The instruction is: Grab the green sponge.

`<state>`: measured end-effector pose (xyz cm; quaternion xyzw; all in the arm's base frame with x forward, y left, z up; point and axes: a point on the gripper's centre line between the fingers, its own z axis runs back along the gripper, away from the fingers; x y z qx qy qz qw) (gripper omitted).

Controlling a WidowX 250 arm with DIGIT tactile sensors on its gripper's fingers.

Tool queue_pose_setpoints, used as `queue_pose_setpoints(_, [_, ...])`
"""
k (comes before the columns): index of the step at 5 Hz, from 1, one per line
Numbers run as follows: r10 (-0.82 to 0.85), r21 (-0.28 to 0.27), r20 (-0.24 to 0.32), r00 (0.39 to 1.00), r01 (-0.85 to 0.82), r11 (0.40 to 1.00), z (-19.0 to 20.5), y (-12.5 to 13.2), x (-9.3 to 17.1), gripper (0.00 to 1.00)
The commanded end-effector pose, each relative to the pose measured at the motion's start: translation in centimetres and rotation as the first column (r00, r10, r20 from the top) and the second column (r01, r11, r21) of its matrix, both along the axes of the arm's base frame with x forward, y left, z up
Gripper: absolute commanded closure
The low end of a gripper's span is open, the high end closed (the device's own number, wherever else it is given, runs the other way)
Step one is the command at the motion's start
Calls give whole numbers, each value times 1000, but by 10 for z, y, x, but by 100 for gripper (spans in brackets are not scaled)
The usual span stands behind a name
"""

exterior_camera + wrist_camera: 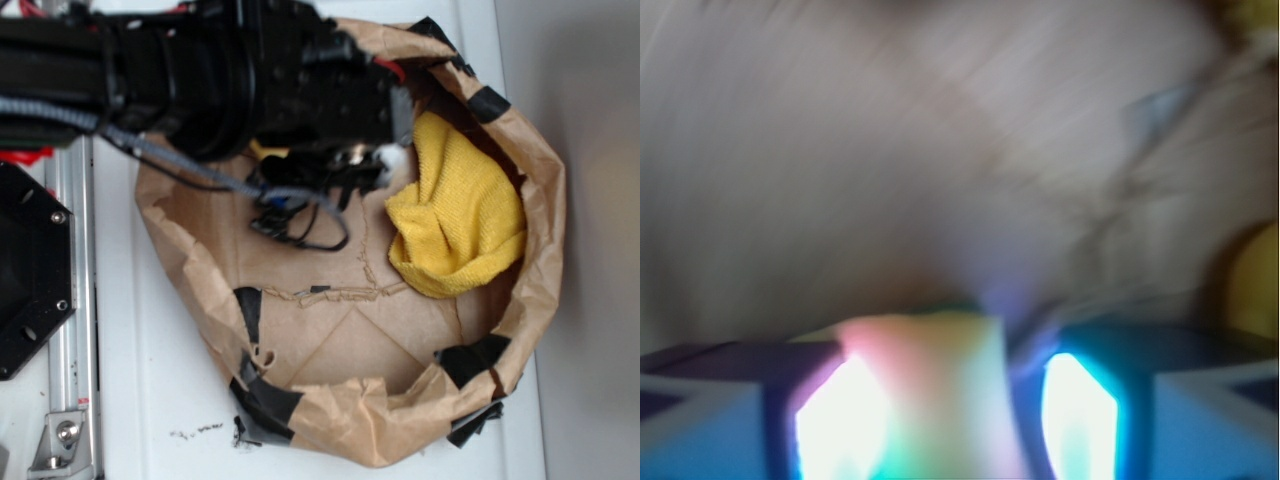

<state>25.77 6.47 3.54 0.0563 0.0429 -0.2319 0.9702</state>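
Though the wrist view is blurred, the sponge (pixel 930 390) sits between the gripper (pixel 955 410) fingers (pixel 840 415), seemingly clamped, above the paper bag (pixel 300 300).

The green sponge (pixel 935 385) (pale yellow, badly blurred) sits clamped between the pincer's (pixel 950 410) fingers.

The bag (pixel 530 250) is brown kraft paper, matte and heavily crinkled, with patches of black tape (pixel 262 400) that look a bit shinier. The yellow towel (pixel 460 215) is terry cloth, soft and nubby. The arm (pixel 200 70) looks like black plastic, mostly matte. The rail (pixel 72 300) on the left is bare metal with a dull sheen. The tabletop (pixel 160 400) is smooth and white.
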Motion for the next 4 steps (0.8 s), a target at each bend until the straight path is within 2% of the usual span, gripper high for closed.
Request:
queue_pose_setpoints(1, [88, -64, 114, 990, -81, 995, 61, -14, 25, 100])
queue_pose_setpoints(3, [84, -109, 97, 992, -74, 991, 75, -36, 19, 100])
queue_pose_setpoints(4, [19, -129, 103, 995, -5, 992, 76, -36, 9, 0])
